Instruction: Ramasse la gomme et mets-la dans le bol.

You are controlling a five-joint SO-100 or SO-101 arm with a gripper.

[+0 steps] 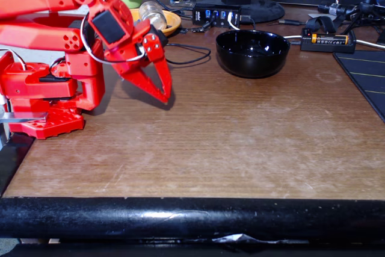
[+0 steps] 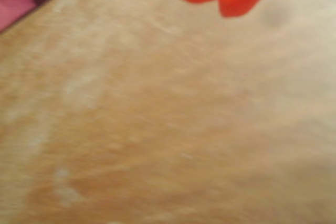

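Rail (image 1: 180, 216), black and padded, runs across the front of the fixed view; behind it you have bare brown table (image 1: 240, 148), worn and scratched, with no small thing I can make out on it.

Next comes the gripper (image 1: 165, 96), hanging low over the table at the left of that view, tips pointing down toward 5 o'clock; its jaws look clenched, tips meeting. The wrist view shows the same gripper (image 2: 219, 3) at 12 o'clock over blurred wood (image 2: 157, 129), a thin pale slit between the two red fingers; that streak may be the gomme pinched there or only light through the gap, and the blur will not let you say which. So I cannot tell where the gomme is; treat it as unlocated, and its long axis as unknown.

Farther back, the bol (image 1: 252, 67) stands upright at about 2 o'clock from the tips in the fixed view, well apart from them, with clear table between; any carry would run along that line. I judge you should settle what the jaws hold before you swing that way.

Farthest, at 12 o'clock from the tips, sits an orange dish (image 1: 172, 25) with a jar (image 1: 153, 11); that is not your target.
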